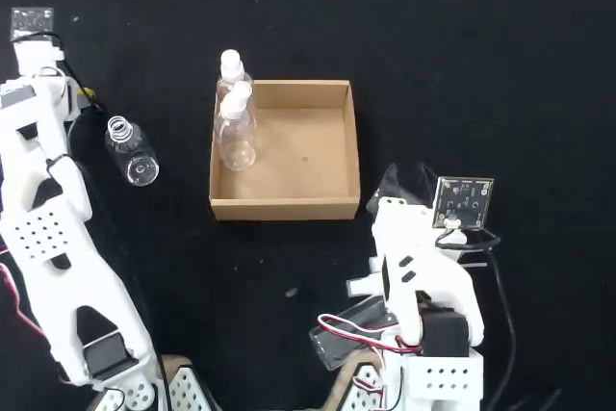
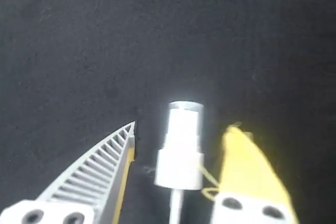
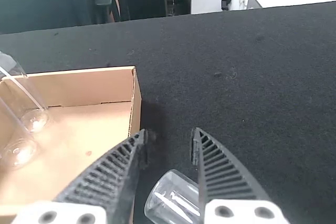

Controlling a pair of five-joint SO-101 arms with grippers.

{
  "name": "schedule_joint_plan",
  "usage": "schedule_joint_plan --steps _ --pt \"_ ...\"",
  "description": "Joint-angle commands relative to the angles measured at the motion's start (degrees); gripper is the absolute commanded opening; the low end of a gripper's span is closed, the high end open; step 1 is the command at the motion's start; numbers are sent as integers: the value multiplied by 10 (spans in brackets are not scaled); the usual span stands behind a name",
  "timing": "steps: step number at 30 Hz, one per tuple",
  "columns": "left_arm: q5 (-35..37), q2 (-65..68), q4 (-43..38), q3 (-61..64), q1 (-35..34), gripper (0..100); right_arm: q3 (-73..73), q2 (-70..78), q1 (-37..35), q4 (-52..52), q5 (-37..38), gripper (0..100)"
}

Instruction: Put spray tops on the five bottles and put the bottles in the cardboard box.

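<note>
Two capped bottles (image 1: pixel 236 127) lean inside the box (image 1: pixel 284 207). An uncapped bottle (image 1: pixel 132 153) lies on the bench (image 1: pixel 481 64) just left of it. The left end effector (image 2: pixel 182 128), released, straddles a spray top (image 2: pixel 179 148). The right end effector (image 3: pixel 168 134) hovers empty near a clear bottle (image 3: pixel 168 203) beside the box's near right corner.

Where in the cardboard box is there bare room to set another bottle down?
The brown cardboard box has a bare floor from its middle to its right wall. Crowded: two clear plastic bottles with white spray tops sit along its left wall.
</note>
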Motion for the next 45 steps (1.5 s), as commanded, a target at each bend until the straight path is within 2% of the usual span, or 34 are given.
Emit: schedule_joint_plan --steps 1,3,11,19,29,34,38,43,45 --pt "-9 -8 14 -25 1 64 -17 -54 -5 -16 4 130" --pt "-9 -12 39 -29 1 29 -17 -54 -5 -16 4 130" --pt "-6 -15 104 -58 -20 30 -18 -54 -5 -16 4 130" --pt "-9 -8 324 -238 -68 30 -20 -54 -5 -16 4 130" --pt "-6 -14 493 -384 -132 30 -21 -54 -5 -16 4 130" --pt "-5 -11 612 -525 -143 30 -20 -54 -5 -16 4 130" --pt "22 -14 613 -593 -167 30 -19 -54 -5 -16 4 130" --pt "33 -32 614 -587 -187 30 -18 -54 -5 -16 4 130" --pt "62 -47 614 -589 -198 30 -18 -54 -5 -16 4 130"
